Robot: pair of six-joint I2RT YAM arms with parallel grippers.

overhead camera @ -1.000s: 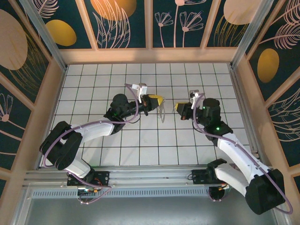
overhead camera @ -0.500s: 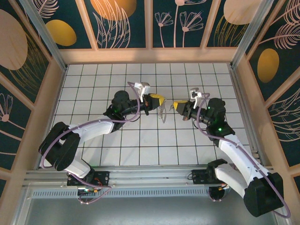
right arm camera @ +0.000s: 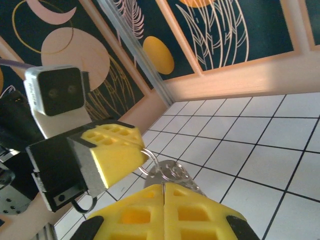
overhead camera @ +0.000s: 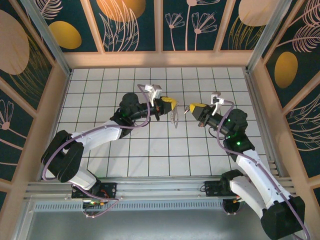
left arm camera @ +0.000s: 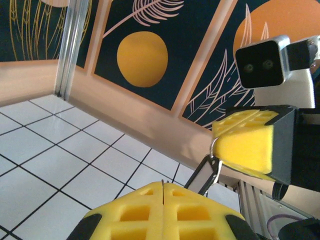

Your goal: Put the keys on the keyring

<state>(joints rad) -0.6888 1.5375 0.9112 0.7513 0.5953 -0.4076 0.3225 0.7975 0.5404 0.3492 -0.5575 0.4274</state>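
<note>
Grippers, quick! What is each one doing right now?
Left gripper: closed, holding the keyring.
Right gripper: closed, holding a metal ring with a tag.

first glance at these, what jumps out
Two arms meet over the white tiled table, their yellow-padded grippers nose to nose above its middle. The left gripper is shut on the silvery keyring dangling from it, and the right gripper pinches a small metal ring with a dark-edged tag. Dark panels with orange discs and pale leaves wall the far side.
</note>
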